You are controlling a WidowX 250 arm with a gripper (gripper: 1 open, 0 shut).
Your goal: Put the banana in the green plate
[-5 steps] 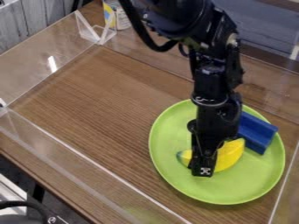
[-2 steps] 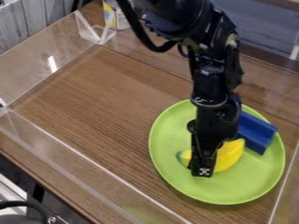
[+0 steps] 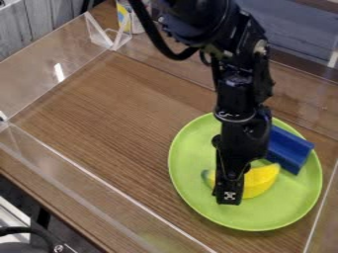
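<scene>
The green plate (image 3: 196,158) lies at the right front of the wooden table. On it lies the small yellow banana (image 3: 262,179), flat on the plate's floor near its middle. My gripper (image 3: 232,190) points almost straight down over the plate, its tips at the banana's left end. The near finger (image 3: 227,191) stands a little off the banana, so the jaws look open, with the banana loose between or beside them. The far finger is hidden behind the arm.
A blue rectangular block (image 3: 292,151) rests on the plate's right side, just behind the banana. Clear plastic walls (image 3: 40,94) fence the wooden tabletop (image 3: 126,114). A yellow item (image 3: 123,14) stands beyond the far wall.
The near finger has shifted slightly left, away from the banana, and the banana has settled flatter on the plate. The arm itself has also shifted slightly.
</scene>
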